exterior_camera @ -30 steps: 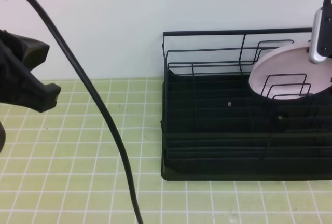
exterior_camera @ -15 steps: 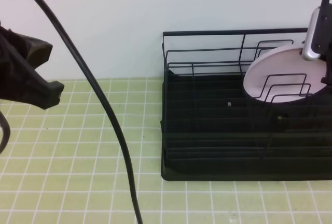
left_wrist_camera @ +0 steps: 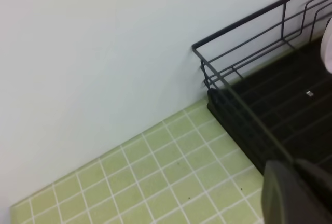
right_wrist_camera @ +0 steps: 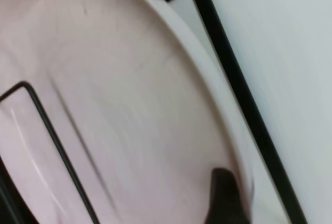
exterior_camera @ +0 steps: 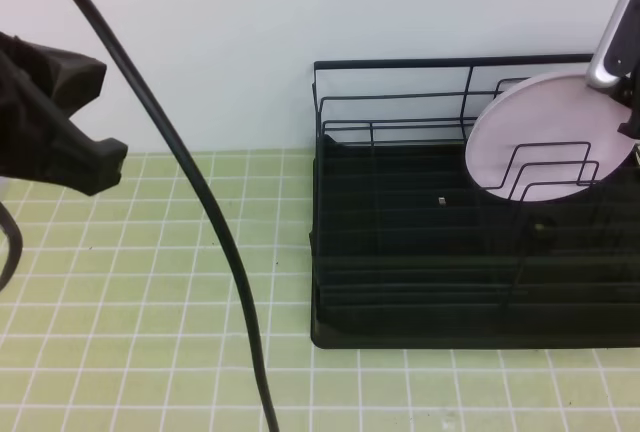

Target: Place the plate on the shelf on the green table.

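Right gripper [exterior_camera: 628, 112] first: it's up at the far right edge, mostly cut off, so I honestly can't tell whether the jaws are pinching the rim or parted. From the wrist view one dark finger [right_wrist_camera: 224, 198] lies against the face of the plate [exterior_camera: 535, 137], close to its rim, and that's all I get. The plate is tilted inside the shelf [exterior_camera: 400, 252], right rear corner, leaning toward the back rail with a bent-wire divider [exterior_camera: 550, 167] crossing in front of it. Whether its lower edge is down on the slatted tray, I can't say.

Here's the worry: if the plate isn't seated between the wires and that hold goes, it could tip forward over the divider or slide flat onto the tray. A rim caught on the wire might also drag the whole shelf across the green counter [exterior_camera: 150, 282].

Left gripper [exterior_camera: 95, 162] hangs well off to the left, away from everything, jaws unreadable. Its cable [exterior_camera: 200, 222] droops across the counter just left of the shelf, which could snag if that arm swings in
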